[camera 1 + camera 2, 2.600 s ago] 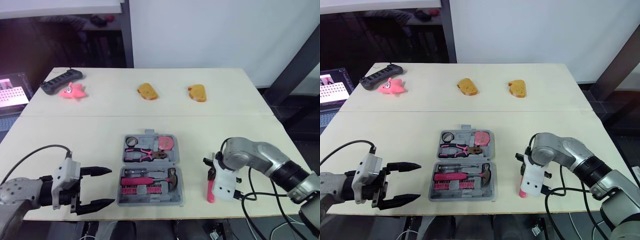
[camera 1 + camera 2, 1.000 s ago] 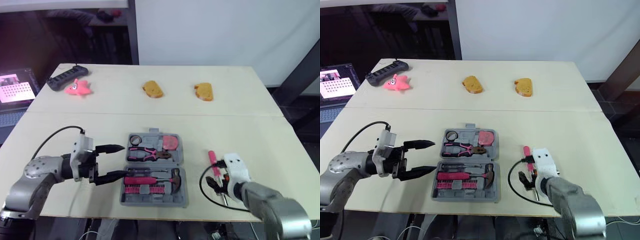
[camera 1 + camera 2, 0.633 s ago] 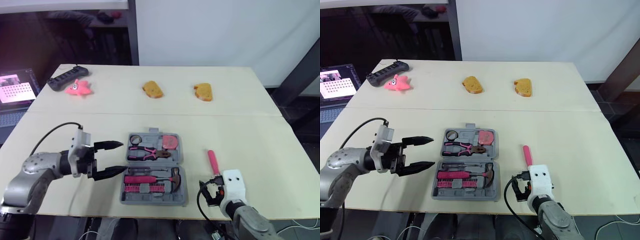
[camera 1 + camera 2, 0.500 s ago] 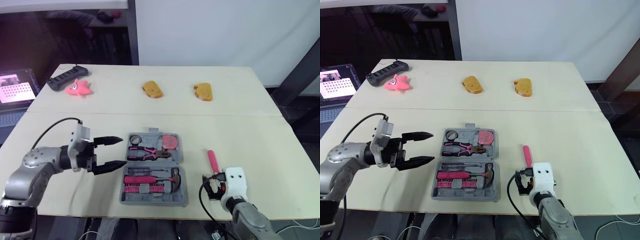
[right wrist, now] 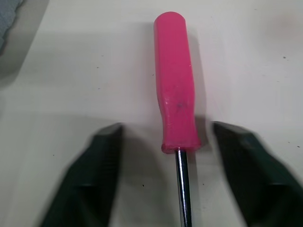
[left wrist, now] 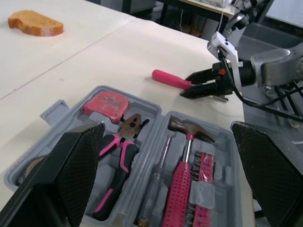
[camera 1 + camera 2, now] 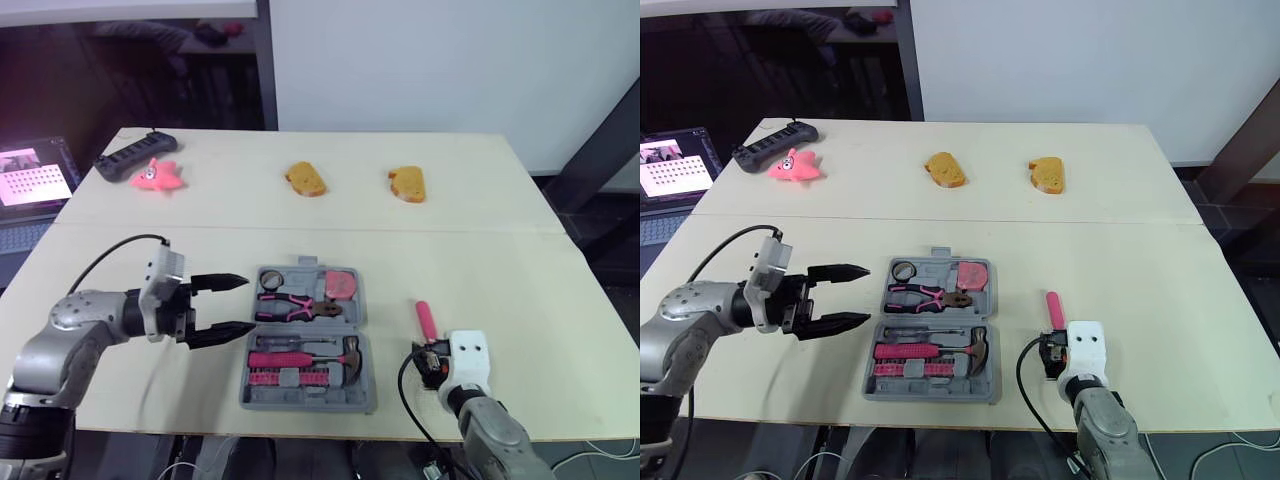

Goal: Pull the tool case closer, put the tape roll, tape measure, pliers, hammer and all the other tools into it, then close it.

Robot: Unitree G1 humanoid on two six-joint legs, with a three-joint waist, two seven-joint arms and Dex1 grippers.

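One tool lies outside the tool case (image 7: 305, 403): a pink-handled screwdriver (image 7: 425, 320), on the table (image 7: 200, 250) to the right of the case and apart from it, with the handle pointing far.

In the head views the case is open, in the middle of the near half of the table. The tape roll (image 7: 266, 279), tape measure (image 7: 340, 285) and pliers (image 7: 295, 307) are in its far half and the hammer (image 7: 320, 358) in its near half. The left gripper (image 7: 250, 303) hovers just left of the case, jaws wide and empty. The right gripper (image 7: 430, 358) is at the near end of the screwdriver.

In the left wrist view, the case lies between the two spread fingers, and beyond it the right gripper points at the screwdriver.

In the right wrist view, the jaws are wide, one finger on each side of the thin shaft where it meets the handle, touching nothing.

I judge the step in hand to be grasping this screwdriver. To do it well, the gripper should advance a little so the pads close on the thick handle, because the shaft may slip or roll. It should be centred before closing. I cannot tell which recess in the case is free.
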